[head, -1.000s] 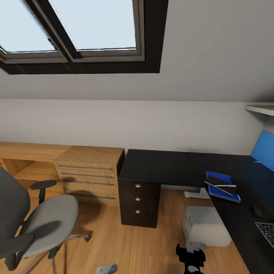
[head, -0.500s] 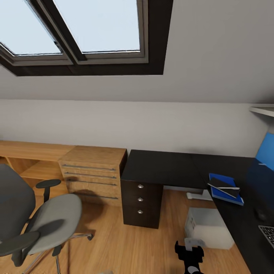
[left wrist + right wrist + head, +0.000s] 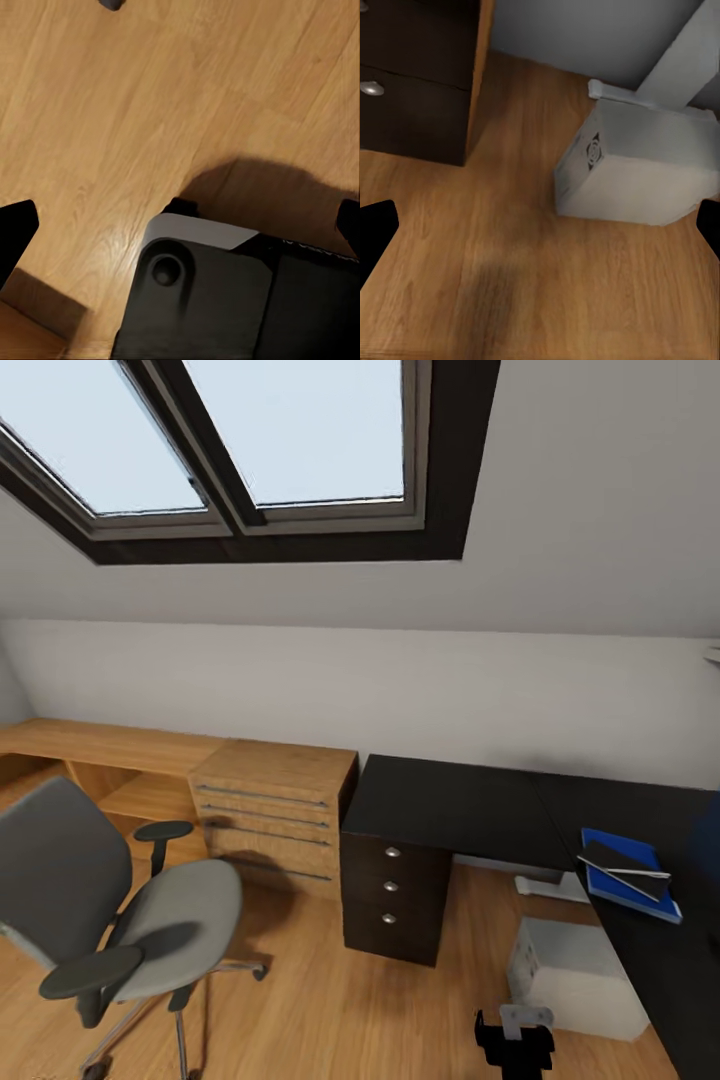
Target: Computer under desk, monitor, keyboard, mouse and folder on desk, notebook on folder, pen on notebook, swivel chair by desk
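Head view: the right end effector (image 3: 515, 1045) sits low over the wood floor (image 3: 330, 1000), empty; in the right wrist view its two dark fingertips (image 3: 376, 232) stand at opposite edges of the picture, spread wide with nothing between them. Just ahead of it and slightly to its right stands the computer (image 3: 575, 975), a pale grey tower on the floor beneath the edge of the black worktop (image 3: 660, 950); the right wrist view shows the same case (image 3: 637, 165) with a round vent on its front face, a white desk leg (image 3: 675, 64) behind it. Farther ahead and to the right of that end effector, on the worktop, lies the blue folder (image 3: 630, 875) with the dark notebook (image 3: 622, 857) on it and the pale pen (image 3: 632, 871) across the notebook. Ahead and left of the end effector is a black drawer cabinet (image 3: 395, 900) with round silver knobs, then a light wooden drawer unit (image 3: 275, 810). The swivel chair (image 3: 130, 920) stands well to the left, apart from the worktop. Left wrist view: the left end effector's fingertips (image 3: 15, 232) also spread wide, holding nothing, over the floor and part of the robot's dark base (image 3: 225, 300). A dark-framed skylight (image 3: 250, 450) is overhead.
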